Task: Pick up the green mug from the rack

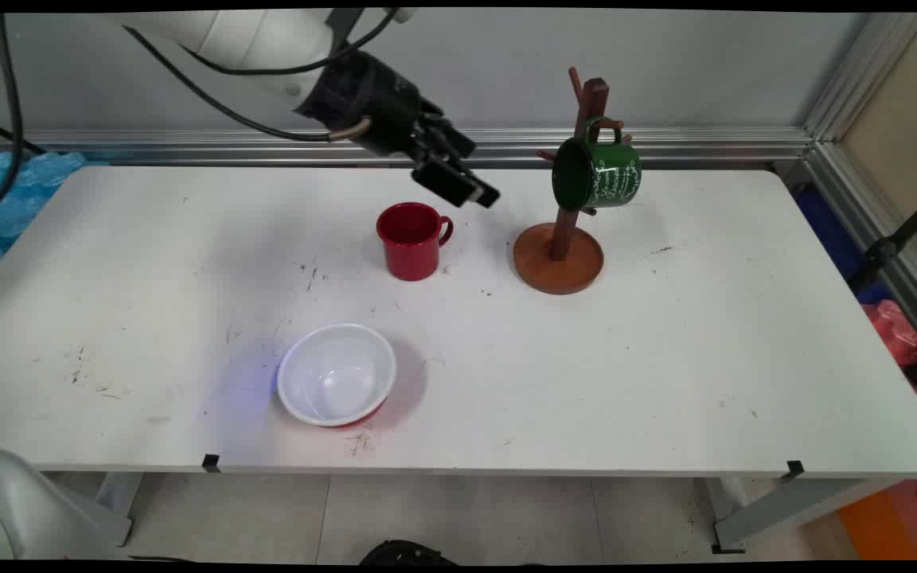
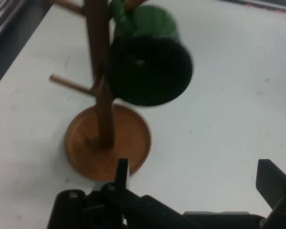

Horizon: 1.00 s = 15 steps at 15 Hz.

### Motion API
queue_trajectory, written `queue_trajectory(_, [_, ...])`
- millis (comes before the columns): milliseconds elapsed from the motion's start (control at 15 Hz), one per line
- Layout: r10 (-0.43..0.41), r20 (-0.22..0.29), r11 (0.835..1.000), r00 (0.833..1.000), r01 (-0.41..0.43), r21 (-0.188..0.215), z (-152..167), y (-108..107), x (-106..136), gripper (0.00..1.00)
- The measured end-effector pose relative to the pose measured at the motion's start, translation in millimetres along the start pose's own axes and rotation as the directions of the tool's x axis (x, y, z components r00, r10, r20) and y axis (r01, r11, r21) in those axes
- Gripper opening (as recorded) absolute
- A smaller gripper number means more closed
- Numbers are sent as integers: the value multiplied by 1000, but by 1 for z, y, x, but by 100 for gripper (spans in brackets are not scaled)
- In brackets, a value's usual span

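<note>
Two mugs [image 1: 413,240], rack [image 1: 559,256], bowl [image 1: 337,373]

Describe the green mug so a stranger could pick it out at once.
On the white table, toward the back right, stands a brown wooden mug tree on a round base. The green mug hangs from one of its pegs by the handle, mouth turned sideways. Unlike the red mug standing upright on the table, it is dark green with white lettering and off the surface.

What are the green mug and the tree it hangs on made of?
The green mug looks like glossy enamelled metal: shiny coat, thin rim, white lettering, though glazed ceramic is possible. The mug tree looks like reddish-brown wood with a smooth finish.
</note>
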Motion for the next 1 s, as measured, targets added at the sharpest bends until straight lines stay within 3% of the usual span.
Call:
queue_trajectory(533, [-40,-81,998,996,35,-60,31,17,28,100])
queue_trajectory(1000, [-137,-98,989,986,130,-68,59,26,36,100])
